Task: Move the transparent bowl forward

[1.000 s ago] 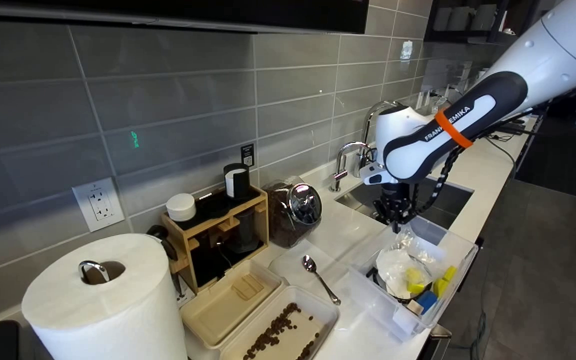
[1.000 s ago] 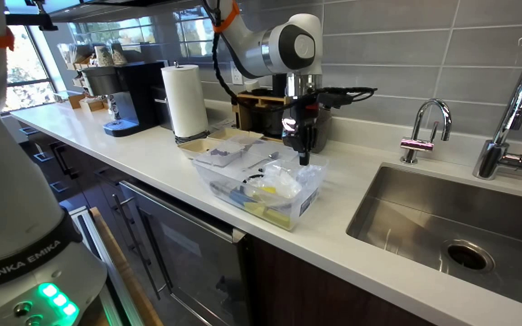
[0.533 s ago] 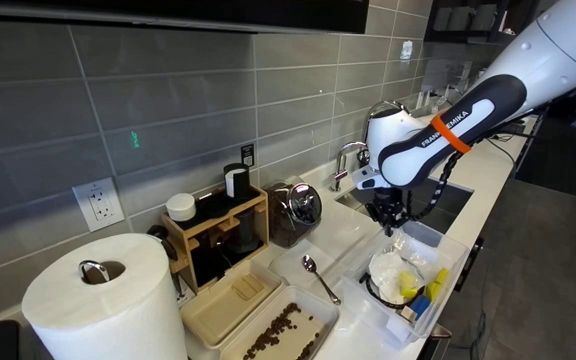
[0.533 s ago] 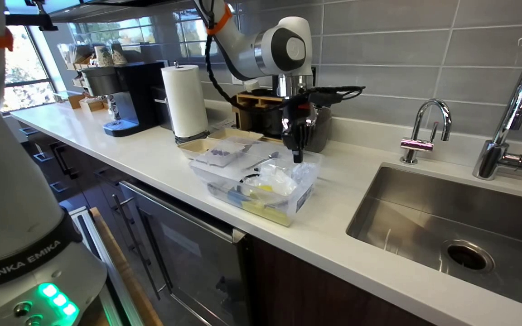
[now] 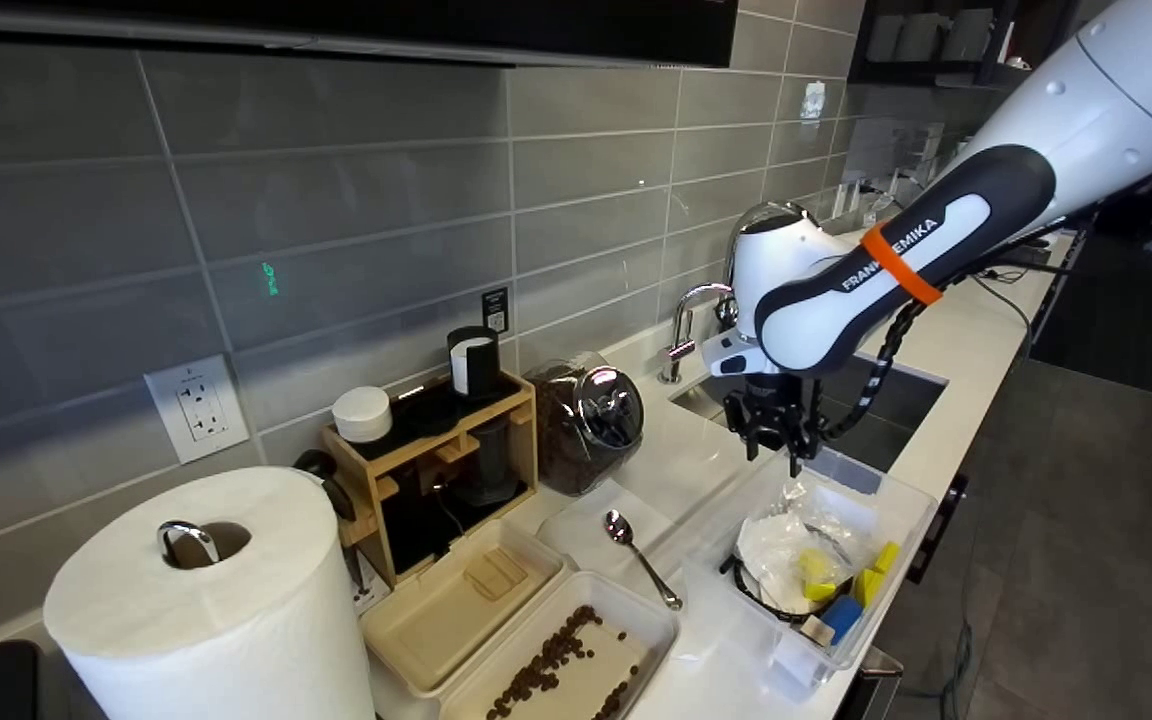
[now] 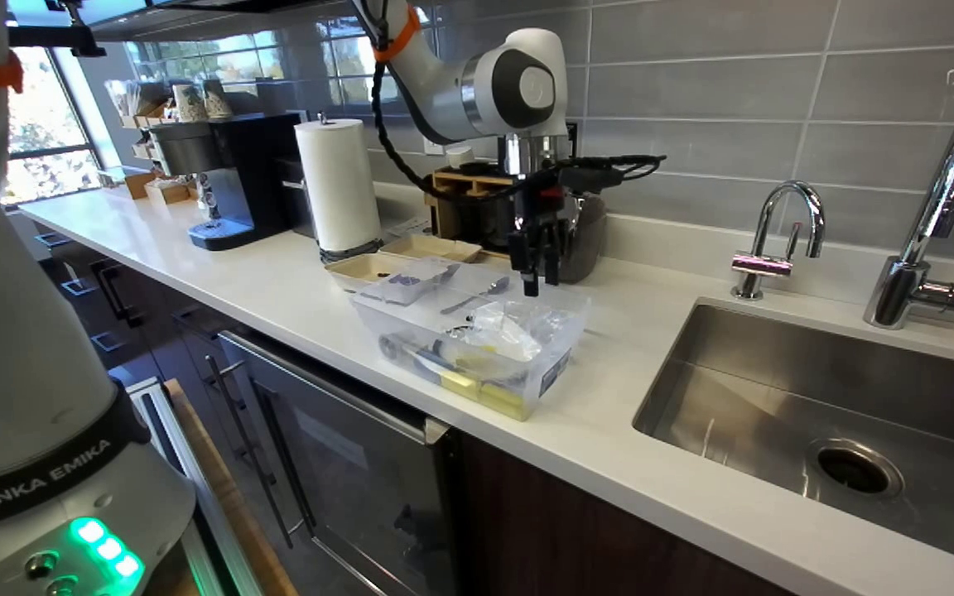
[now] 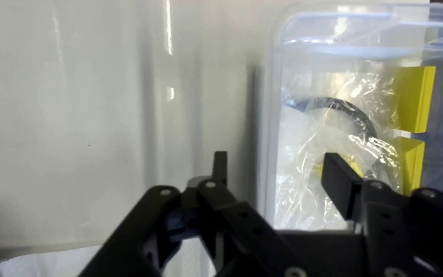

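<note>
Entry 1. Transparent bowl: clear plastic, rectangular, rounded corners. Place: on the white desk, near its front edge, apart from the sink. Contents: crumpled clear bag, yellow pieces, blue piece, black hoop, partly hidden.

Entry 2. Pincer: black, pointing down. Condition: spread wide, nothing held. Position: over the bowl's rim, apparently on the side toward the tile wall; in the wrist view one finger lies to the outside, the other finger above the contents. Whether the tips reach below the rim: cannot be told.

Entry 3. Neighbours: spoon, near the bowl; bean tray, beyond the spoon.

Entry 4. Step in hand, as judged: most likely letting go of the rim, with the shift itself about complete. No mark shows how far "forward" should be, so the final place is unconfirmed.

Entry 5. Next move, as judged: if the spot serves, a straight lift, fingers apart until clear of rim and loose bag. If short, close on the wall again and slide gently; pulling by one side could swing the bowl, and the desk's edge leaves little margin.
</note>
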Tool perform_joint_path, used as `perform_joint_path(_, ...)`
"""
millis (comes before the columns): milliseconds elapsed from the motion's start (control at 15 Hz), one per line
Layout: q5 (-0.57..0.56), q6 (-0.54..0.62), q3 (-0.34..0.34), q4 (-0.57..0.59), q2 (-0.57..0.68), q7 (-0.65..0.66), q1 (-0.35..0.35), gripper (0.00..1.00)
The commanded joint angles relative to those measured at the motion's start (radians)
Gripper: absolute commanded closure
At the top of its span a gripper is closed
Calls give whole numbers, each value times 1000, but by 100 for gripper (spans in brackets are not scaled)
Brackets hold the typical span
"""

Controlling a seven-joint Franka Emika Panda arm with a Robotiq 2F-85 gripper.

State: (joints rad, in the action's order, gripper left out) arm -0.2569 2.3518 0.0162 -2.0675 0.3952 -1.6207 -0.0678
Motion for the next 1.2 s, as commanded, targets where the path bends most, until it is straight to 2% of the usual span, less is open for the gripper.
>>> perform_joint_path(0,81,-38,20,-33,-69,16,-24,2)
perform_joint_path(267,175,-163,7,-30,-149,47,-35,0)
perform_joint_path(600,208,-370,-39,-5,-243,237,-38,0)
perform_joint_path(867,199,-444,-79,-25,-322,407,-48,0)
perform_joint_path(1133,237,-512,-109,-51,-405,559,-61,0)
